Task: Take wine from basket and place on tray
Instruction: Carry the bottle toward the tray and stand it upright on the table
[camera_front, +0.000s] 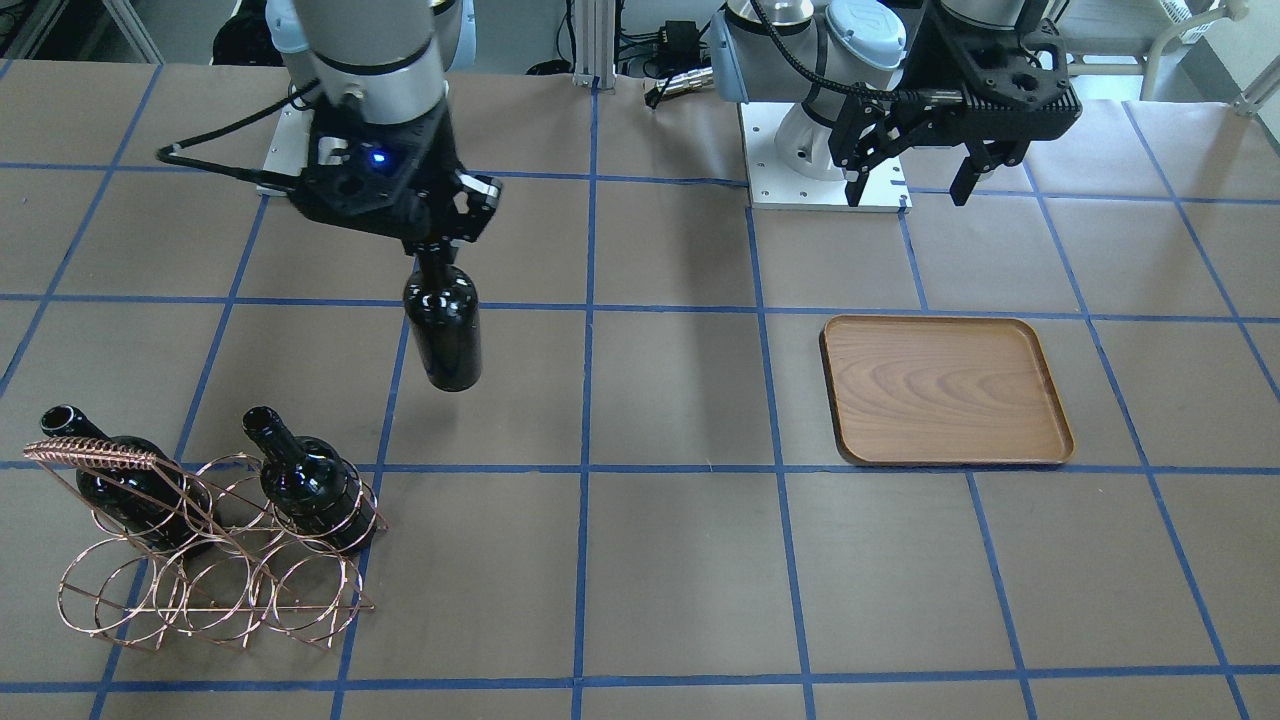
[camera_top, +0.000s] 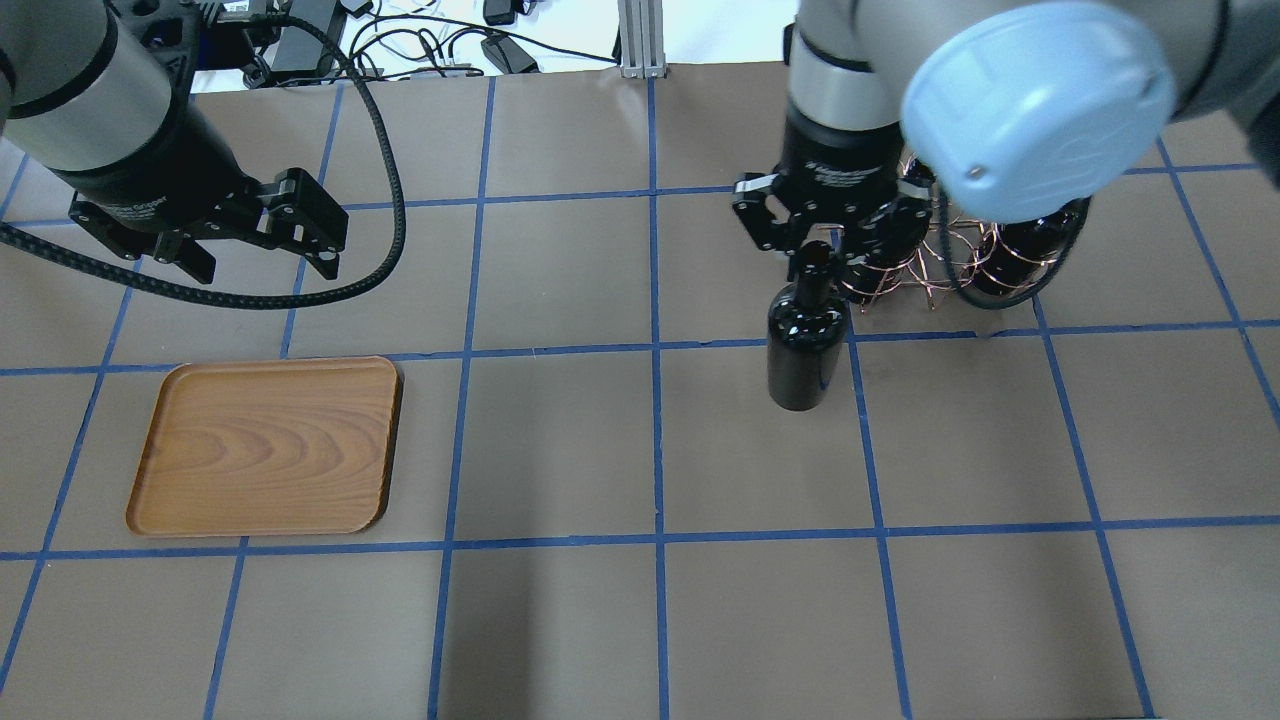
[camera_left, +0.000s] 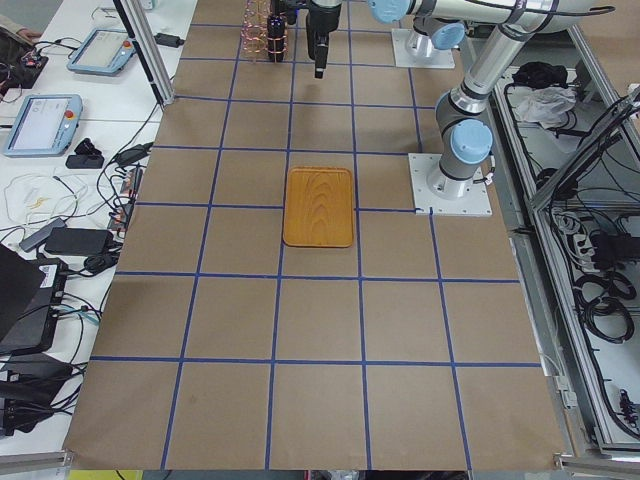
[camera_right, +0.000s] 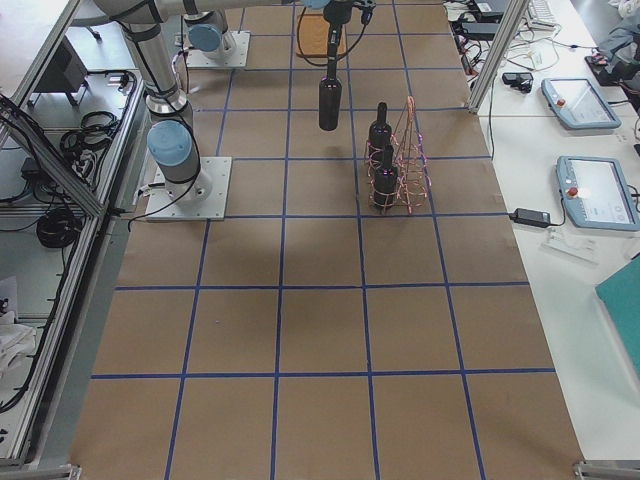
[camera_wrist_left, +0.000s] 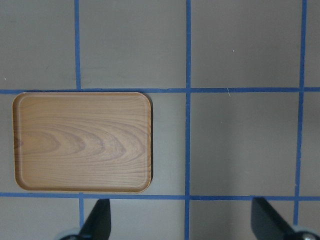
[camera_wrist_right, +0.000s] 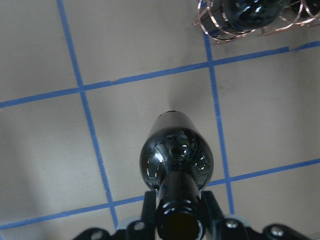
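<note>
My right gripper (camera_front: 432, 250) is shut on the neck of a near-black wine bottle (camera_front: 443, 333) and holds it upright in the air, clear of the table; it also shows in the overhead view (camera_top: 800, 345) and the right wrist view (camera_wrist_right: 176, 157). Two more bottles (camera_front: 310, 485) stay in the copper wire basket (camera_front: 210, 560). The wooden tray (camera_front: 945, 390) lies empty on the other side of the table (camera_top: 265, 445). My left gripper (camera_front: 910, 185) is open and empty, hanging above the table behind the tray, which shows in its wrist view (camera_wrist_left: 82, 142).
Brown paper with a blue tape grid covers the table. The arms' base plates (camera_front: 825, 165) stand at the robot's edge. Monitors and cables lie on a bench along the table's edge opposite the robot.
</note>
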